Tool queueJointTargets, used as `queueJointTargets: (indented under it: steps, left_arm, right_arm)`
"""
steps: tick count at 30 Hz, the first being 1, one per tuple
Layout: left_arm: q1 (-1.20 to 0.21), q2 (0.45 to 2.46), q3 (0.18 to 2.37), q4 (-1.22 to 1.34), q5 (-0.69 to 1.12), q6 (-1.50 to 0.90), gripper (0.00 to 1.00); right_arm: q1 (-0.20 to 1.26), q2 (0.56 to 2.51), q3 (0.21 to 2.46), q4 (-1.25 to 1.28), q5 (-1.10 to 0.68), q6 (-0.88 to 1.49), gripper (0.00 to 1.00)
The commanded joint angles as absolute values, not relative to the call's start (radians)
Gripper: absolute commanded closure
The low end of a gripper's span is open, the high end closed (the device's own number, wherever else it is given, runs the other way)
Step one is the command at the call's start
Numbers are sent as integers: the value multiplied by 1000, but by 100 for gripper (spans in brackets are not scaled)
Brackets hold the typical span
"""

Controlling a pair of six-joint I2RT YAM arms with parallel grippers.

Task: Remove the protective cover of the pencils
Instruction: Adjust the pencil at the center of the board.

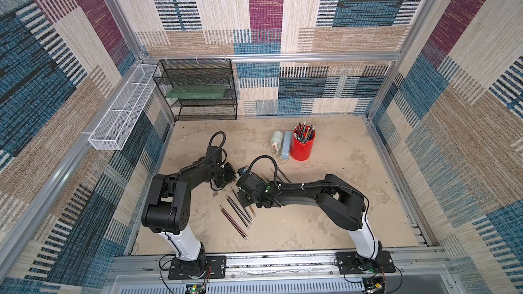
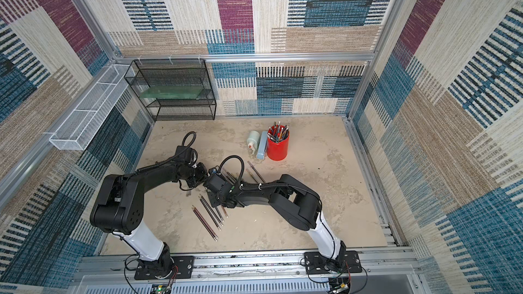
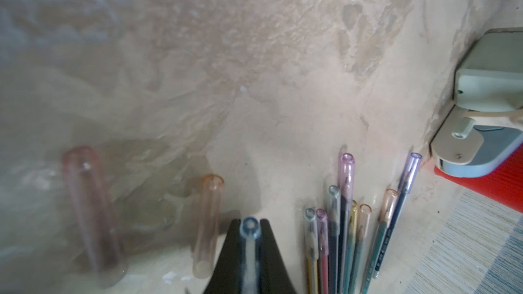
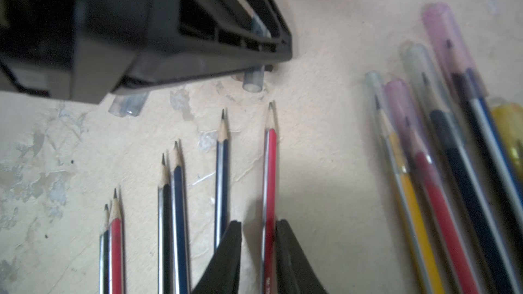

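Your beige table holds a red cup at the back. Mid-table, your left gripper is clenched on a clear blue cover. Your right gripper straddles a red pencil, released. In front lie the bare pencils, with capped pencils beside them, and two loose covers, pink and orange, near the left gripper

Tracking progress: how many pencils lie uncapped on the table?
6, in a row: dark pencil, red pencil, black pencil, blue pencil, another blue, another red within the right gripper. Some may be hidden.
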State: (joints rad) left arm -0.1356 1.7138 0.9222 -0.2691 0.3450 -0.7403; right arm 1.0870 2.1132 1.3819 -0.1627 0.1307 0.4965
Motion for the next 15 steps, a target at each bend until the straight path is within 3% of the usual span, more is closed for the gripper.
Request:
queueJointTargets:
  steps: [1, 15]
  left_arm:
    - [-138, 1718, 933, -294, 326, -712, 100]
    - [-147, 1720, 956, -342, 280, -701, 93]
  right_arm:
    - [1089, 2113, 1387, -158, 127, 502, 74]
    - [1100, 2108, 1398, -157, 116, 500, 74]
